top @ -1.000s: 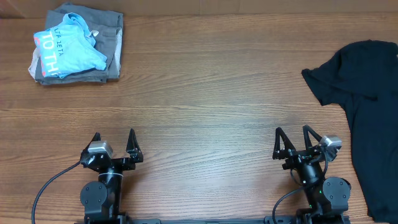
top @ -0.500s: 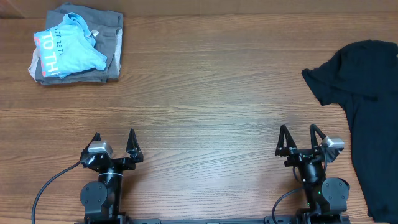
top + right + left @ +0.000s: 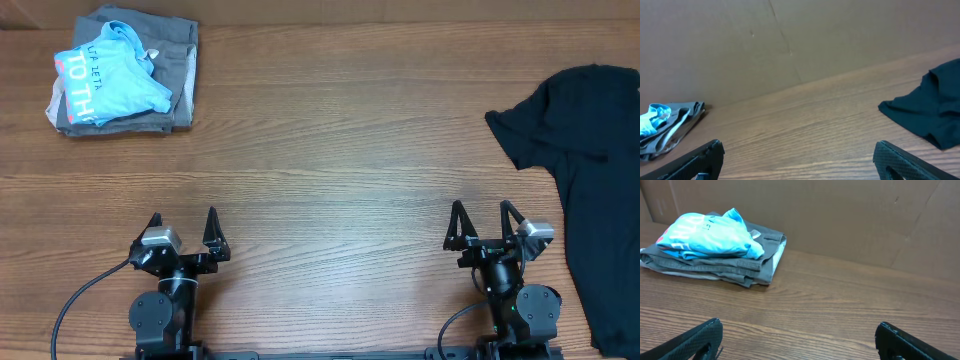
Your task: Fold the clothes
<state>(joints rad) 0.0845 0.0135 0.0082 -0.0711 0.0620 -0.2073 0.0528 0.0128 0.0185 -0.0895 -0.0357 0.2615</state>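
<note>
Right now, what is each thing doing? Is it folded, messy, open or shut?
light blue T-shirt: loosely folded, lying on top of the grey garment
grey garment: folded flat, at the far left of the table
black T-shirt: not folded, spread out and rumpled at the right edge
left gripper: open, holding nothing
right gripper: open, holding nothing

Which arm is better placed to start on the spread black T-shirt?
Right. The right gripper, open, sits beside the black T-shirt; the left gripper, also open, is far across the table.
</note>
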